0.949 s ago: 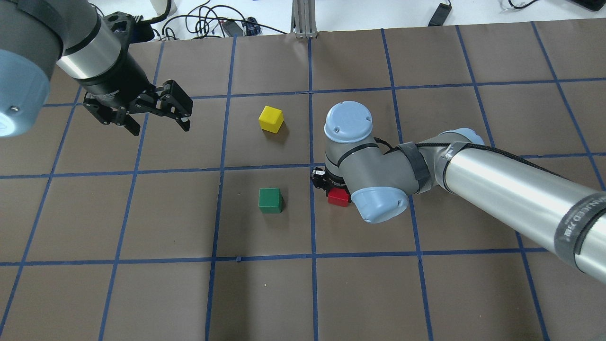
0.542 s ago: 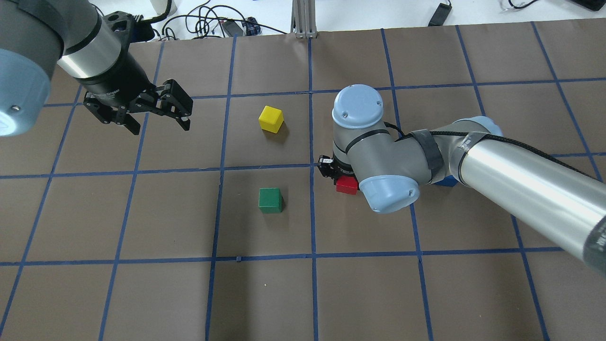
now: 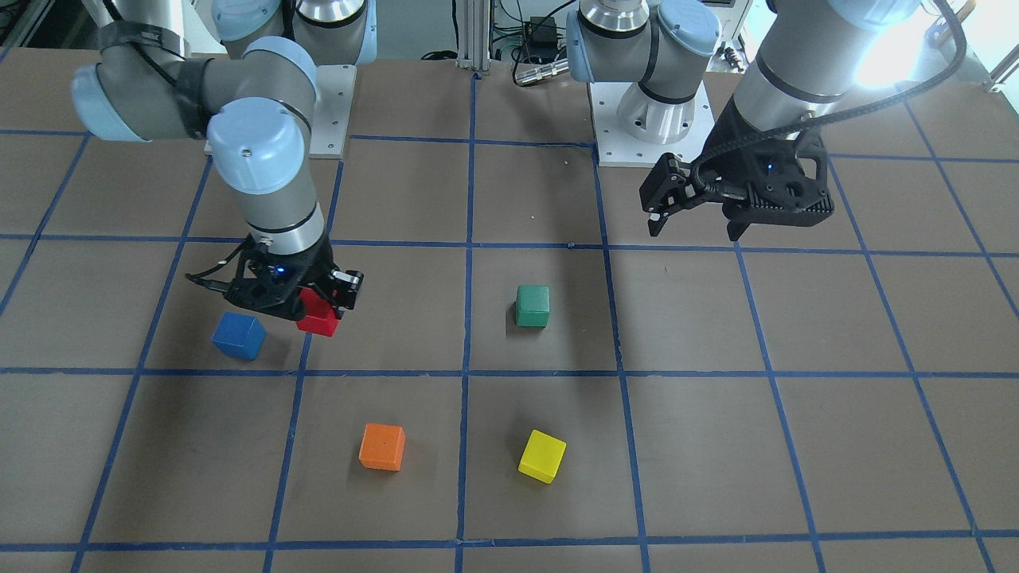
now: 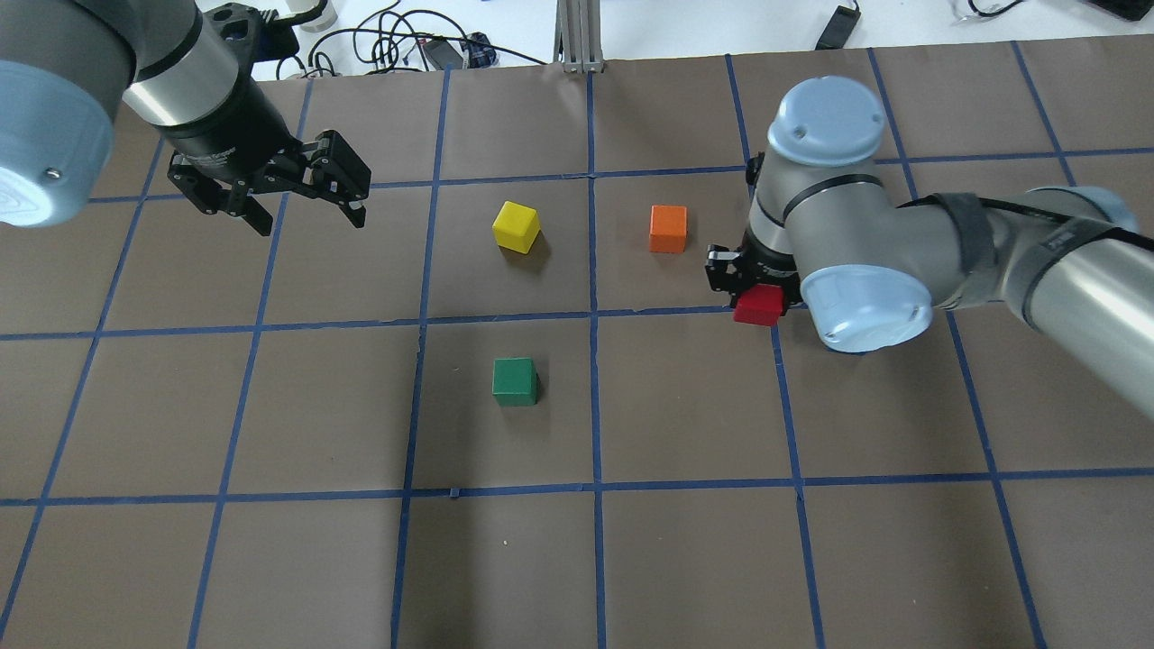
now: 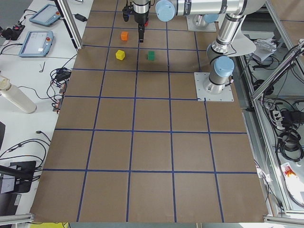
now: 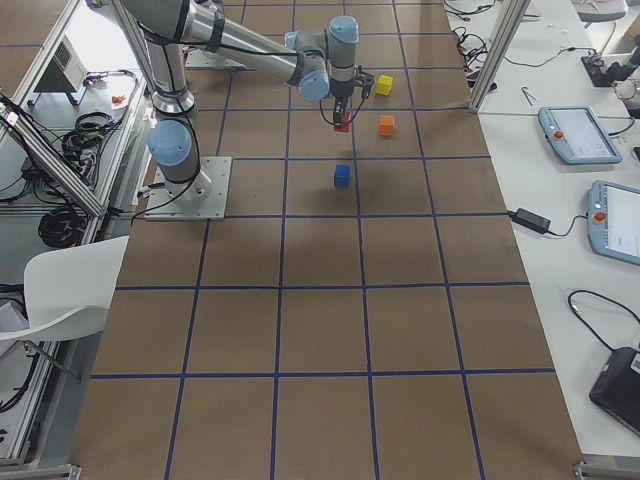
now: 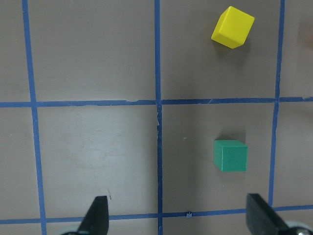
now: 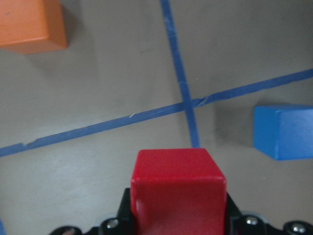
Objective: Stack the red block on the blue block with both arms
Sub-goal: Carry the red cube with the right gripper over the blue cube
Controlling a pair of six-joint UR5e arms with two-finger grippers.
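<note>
Transport of the red block (image 3: 319,322) is judged to be under way. It is clamped in the right claw (image 3: 310,304), whose jaws are closed to the block's width, and in the exterior right view it is seen lifted clear of the worktop (image 3: 716,446). The blue block (image 3: 238,335) rests on the worktop with nothing on it, and the red block is held just beside the blue block, not yet above it. From the claw, the blue block lies toward the robot's right and a little nearer to the robot's base; in the right wrist-mounted view it is found at the picture's right edge. Being a cube, it offers no long axis to be matched. A short sideways shift over the blue block, then a descent, is judged to be what the coming move calls for. The left claw (image 3: 694,229) is held wide open and empty, well apart from the blue block, beyond the green block (image 3: 532,306), so the right arm is much the nearer.
</note>
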